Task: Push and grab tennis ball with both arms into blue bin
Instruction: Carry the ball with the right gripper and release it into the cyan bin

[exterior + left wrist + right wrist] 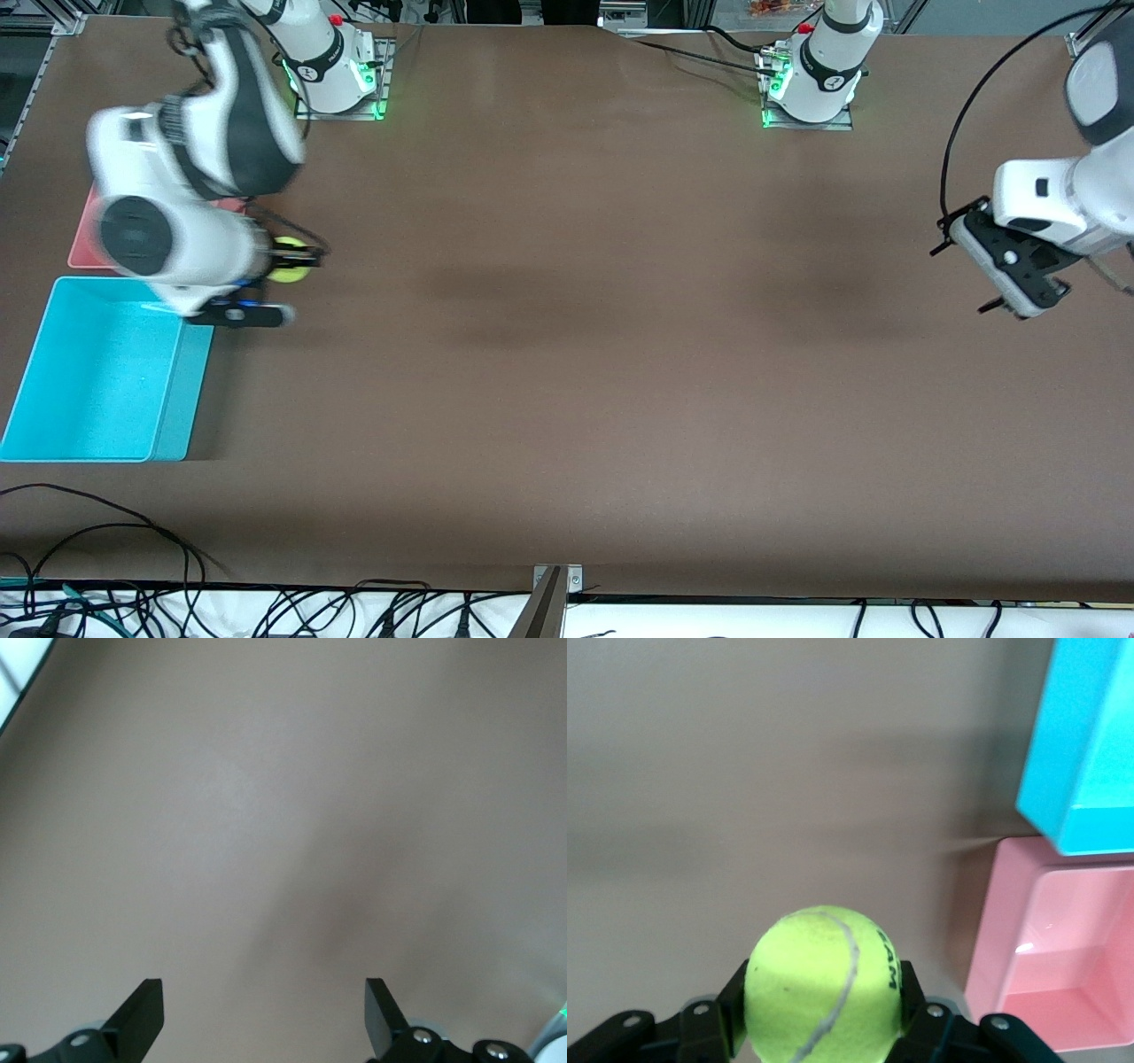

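Fuzzy yellow-green tennis ball point(822, 983), pale curved seam, clamped in right hand point(297, 259) beside glossy cyan-blue plastic bin point(53, 416). Left hand point(264, 1014) spread wide, holding nothing, moves over matte brown surface point(620, 354).

- I see the blue bin point(97, 372) at frame's lower left; pink bin point(84, 230) just above it.
- Tennis ball point(288, 263) beside both, in my right gripper point(297, 259).
- Left gripper point(997, 306) far right.

The front view looks down from high across the brown matte table point(567, 354), facing both arm bases; the left wrist view looks close onto bare tabletop; the right wrist view, nearer still, shares the rectangular cyan-blue plastic bin point(1090, 744) point(97, 381) with the front view.
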You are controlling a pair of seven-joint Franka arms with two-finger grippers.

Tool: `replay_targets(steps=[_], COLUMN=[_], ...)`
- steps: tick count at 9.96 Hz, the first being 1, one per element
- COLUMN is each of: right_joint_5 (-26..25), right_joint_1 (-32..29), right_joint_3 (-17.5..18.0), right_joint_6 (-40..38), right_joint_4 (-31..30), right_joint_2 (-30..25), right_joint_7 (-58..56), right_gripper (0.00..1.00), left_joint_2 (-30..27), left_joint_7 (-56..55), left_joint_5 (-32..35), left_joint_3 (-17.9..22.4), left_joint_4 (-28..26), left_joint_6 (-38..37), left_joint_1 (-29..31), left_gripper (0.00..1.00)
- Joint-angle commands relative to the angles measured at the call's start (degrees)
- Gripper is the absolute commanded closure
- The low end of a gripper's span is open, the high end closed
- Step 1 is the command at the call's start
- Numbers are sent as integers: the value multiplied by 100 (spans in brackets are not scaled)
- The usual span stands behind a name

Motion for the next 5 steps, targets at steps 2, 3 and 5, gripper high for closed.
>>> replay_targets(steps=[2, 3, 5], right_joint_5=[520, 583, 593], right_joint_1=[21, 21, -301], right_joint_3=[-1515, -1841, -2047], right_joint_6=[38, 134, 572], right_joint_4=[-33, -59, -216], right_joint_2=[-153, -126, 31], right_joint_7=[-2153, -2646, -3175], right_gripper=[68, 70, 69], left_joint_2=[-793, -882, -848], left_joint_7=[-1863, -2636, -3842], left_joint_5=[148, 157, 105], left_joint_3=[349, 331, 331], left_joint_4=[168, 255, 703], left_joint_6=[-944, -1207, -1508], left_joint_1=[-325, -464, -615], left_gripper=[0, 0, 0])
